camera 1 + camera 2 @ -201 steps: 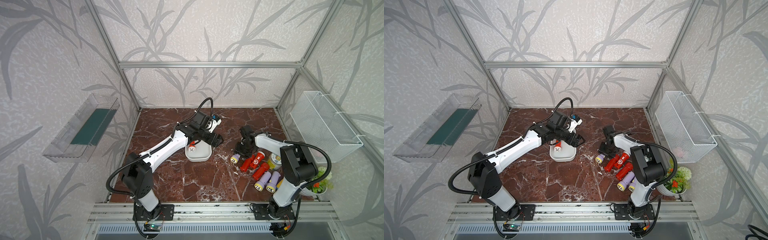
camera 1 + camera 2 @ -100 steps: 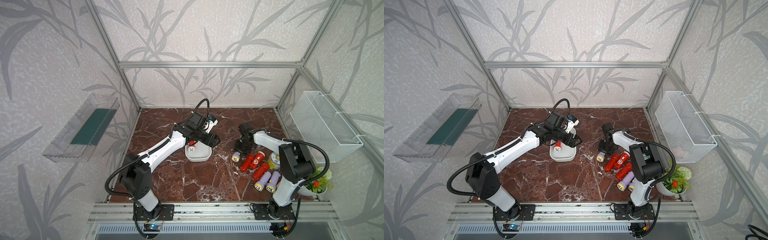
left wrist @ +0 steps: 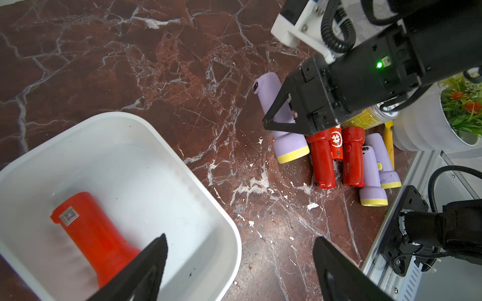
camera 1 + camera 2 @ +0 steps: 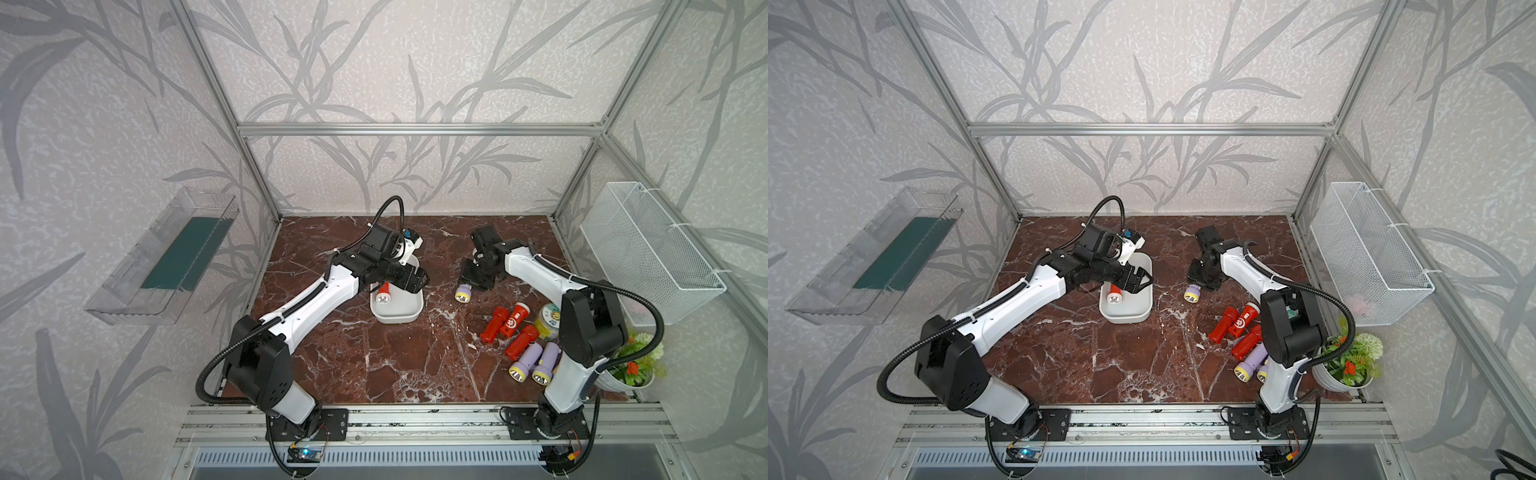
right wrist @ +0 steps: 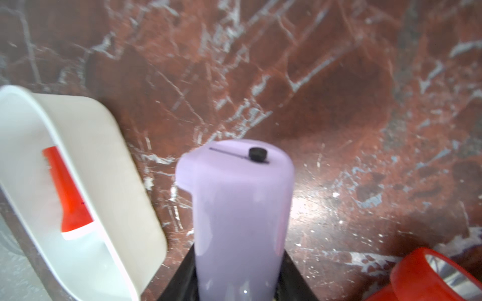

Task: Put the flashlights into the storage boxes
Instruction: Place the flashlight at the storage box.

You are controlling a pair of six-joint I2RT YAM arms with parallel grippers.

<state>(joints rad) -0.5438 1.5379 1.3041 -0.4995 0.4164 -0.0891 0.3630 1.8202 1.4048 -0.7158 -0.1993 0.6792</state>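
Flashlight pile: five loose | red flashlight in white tray | lavender flashlight clamped by right pincer | left pincer apart

A clear bin hangs on one wall, a wire basket on the opposite wall. Below the basket, a jar and a potted plant stand on the marble table.

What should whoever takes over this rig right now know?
Left gripper: jaws open, empty, above the white tray.
Right gripper: jaws shut on a lavender flashlight, between tray and pile.
Done: one red flashlight lies in the tray.
To do: the held one, plus three red flashlights and two lavender flashlights piled by the right arm's base.
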